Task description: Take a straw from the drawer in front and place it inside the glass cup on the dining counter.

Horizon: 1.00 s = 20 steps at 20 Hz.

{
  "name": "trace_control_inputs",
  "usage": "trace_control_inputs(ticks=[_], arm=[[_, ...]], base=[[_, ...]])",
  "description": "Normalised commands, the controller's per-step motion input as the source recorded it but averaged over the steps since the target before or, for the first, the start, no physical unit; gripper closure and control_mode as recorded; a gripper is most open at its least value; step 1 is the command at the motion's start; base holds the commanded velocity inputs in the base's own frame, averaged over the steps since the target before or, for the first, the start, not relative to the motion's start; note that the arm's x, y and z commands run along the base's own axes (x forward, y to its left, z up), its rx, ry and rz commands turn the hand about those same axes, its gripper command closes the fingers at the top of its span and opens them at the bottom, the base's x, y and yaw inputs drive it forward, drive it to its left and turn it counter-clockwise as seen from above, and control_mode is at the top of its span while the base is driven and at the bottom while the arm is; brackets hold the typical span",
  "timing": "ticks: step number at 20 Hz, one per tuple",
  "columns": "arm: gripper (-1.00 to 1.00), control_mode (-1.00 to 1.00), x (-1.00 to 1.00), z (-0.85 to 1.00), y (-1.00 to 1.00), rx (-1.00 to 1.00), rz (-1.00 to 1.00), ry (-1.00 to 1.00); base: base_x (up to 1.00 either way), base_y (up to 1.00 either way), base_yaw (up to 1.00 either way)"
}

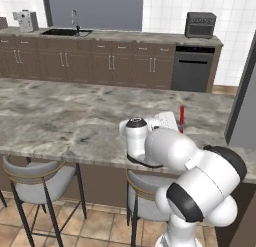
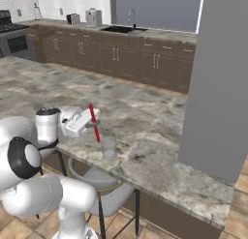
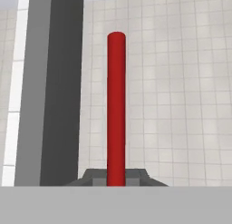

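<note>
My gripper [image 2: 94, 122] is shut on the red straw [image 2: 93, 118], gripping it near its middle above the near edge of the dining counter [image 2: 145, 117]. The straw is slightly tilted. Its lower end hangs just left of the rim of the glass cup [image 2: 109, 149], which stands on the marble; I cannot tell whether the tip is inside. In the left base view the straw [image 1: 182, 113] sticks up behind the arm. In the hand view the straw [image 3: 116, 105] rises straight from between the fingertips [image 3: 136, 175]. The drawer is out of view.
Two grey-cushioned stools [image 1: 37, 178] [image 2: 109, 194] stand under the counter's near edge. A tall grey fridge side [image 2: 218, 88] rises at the right. Behind the island is the wall worktop with a sink [image 1: 65, 32], a toaster oven [image 1: 200, 25] and a dishwasher [image 1: 192, 68].
</note>
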Motion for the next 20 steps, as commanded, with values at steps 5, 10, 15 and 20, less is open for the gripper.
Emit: trace_control_inputs(ticks=[5,10,15,20], arm=[[1.0,-1.0,0.0,-0.16,-0.08,0.0,0.0,0.0],[1.0,-1.0,0.07,-0.08,-0.01,0.0,0.0,0.0],[1.0,-1.0,0.11,-0.07,0.0,0.01,0.0,0.0],[1.0,-1.0,0.03,-0.1,-0.02,0.01,0.0,0.02]], base=[[0.0,0.0,0.0],[0.0,0.0,0.0],[0.0,0.0,0.0],[0.0,0.0,0.0]])
